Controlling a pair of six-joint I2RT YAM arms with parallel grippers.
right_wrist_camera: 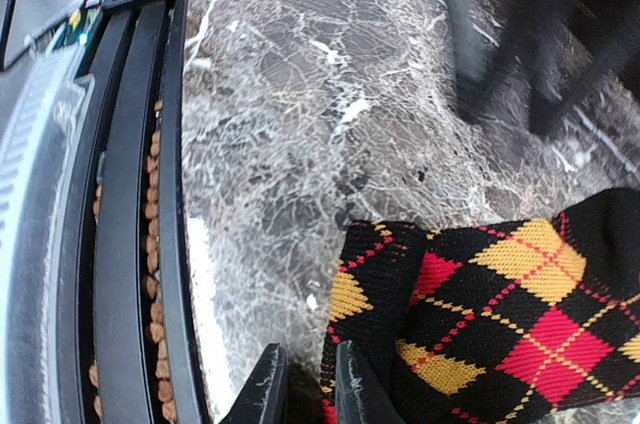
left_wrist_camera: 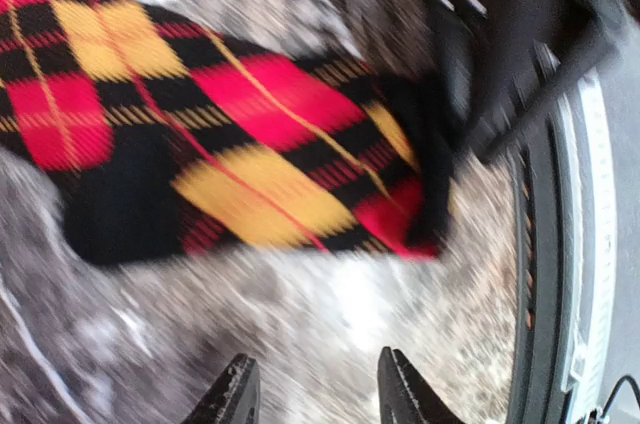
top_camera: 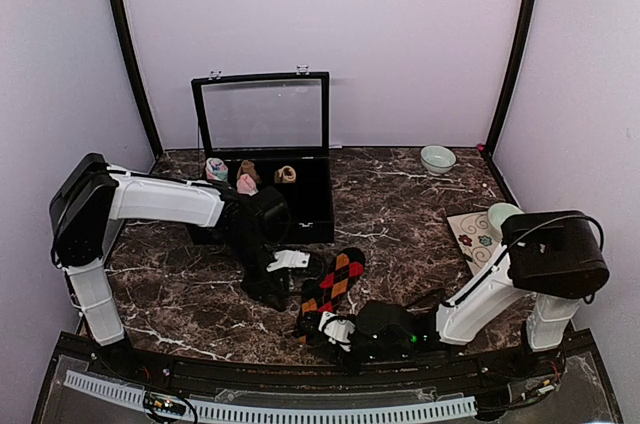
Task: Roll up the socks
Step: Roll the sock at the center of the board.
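Note:
A black sock with red and yellow argyle diamonds (top_camera: 338, 276) lies flat on the marble table, just in front of the arms. In the left wrist view the sock (left_wrist_camera: 220, 134) is blurred and fills the upper part. My left gripper (left_wrist_camera: 315, 394) is open above bare marble just short of it, holding nothing; from above, this gripper (top_camera: 274, 296) hangs at the sock's left side. My right gripper (top_camera: 310, 329) is at the sock's near end. Its jaws (right_wrist_camera: 308, 384) stand almost together, with dark fabric of the folded sock corner (right_wrist_camera: 385, 294) between them.
A black case (top_camera: 312, 212) with a raised glass lid (top_camera: 262, 112) stands at the back and holds small sock rolls (top_camera: 247, 182). A pale bowl (top_camera: 437, 158) sits at the back right. A patterned mat (top_camera: 476, 239) and a cup (top_camera: 500, 214) lie at the right. The black front rail (right_wrist_camera: 130, 244) runs close to my right gripper.

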